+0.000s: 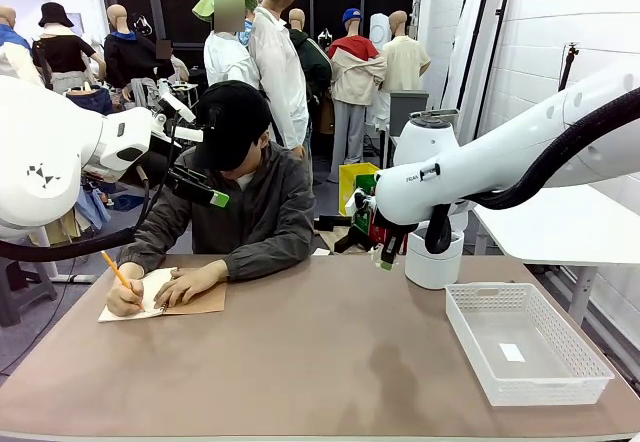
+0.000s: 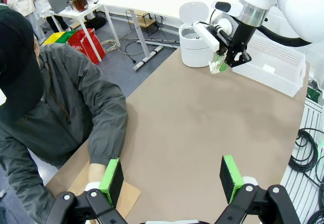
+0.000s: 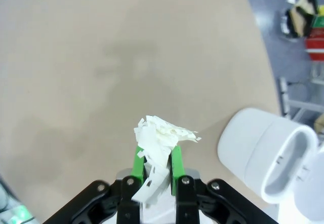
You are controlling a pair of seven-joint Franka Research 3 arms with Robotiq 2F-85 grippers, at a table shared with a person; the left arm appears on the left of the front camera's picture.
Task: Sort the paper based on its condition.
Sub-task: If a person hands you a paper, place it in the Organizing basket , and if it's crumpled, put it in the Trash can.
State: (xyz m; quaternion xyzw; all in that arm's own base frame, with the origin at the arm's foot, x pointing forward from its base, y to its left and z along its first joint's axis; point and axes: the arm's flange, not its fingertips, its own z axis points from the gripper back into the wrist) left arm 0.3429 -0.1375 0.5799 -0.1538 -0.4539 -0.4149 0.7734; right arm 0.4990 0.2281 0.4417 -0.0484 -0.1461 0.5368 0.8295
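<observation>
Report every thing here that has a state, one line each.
Right gripper: shut on the crumpled white paper.
Left gripper: open, empty.
Round white plastic bin: lid up.
White perforated plastic basket: upright, one small white slip inside.
Brown-covered notebook: open, flat on the table, person's hand writing in it with an orange pencil.

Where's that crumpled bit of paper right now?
The crumpled paper is pinched in the right end effector, which in the front view hangs over the table's right side beside the white bin.
</observation>
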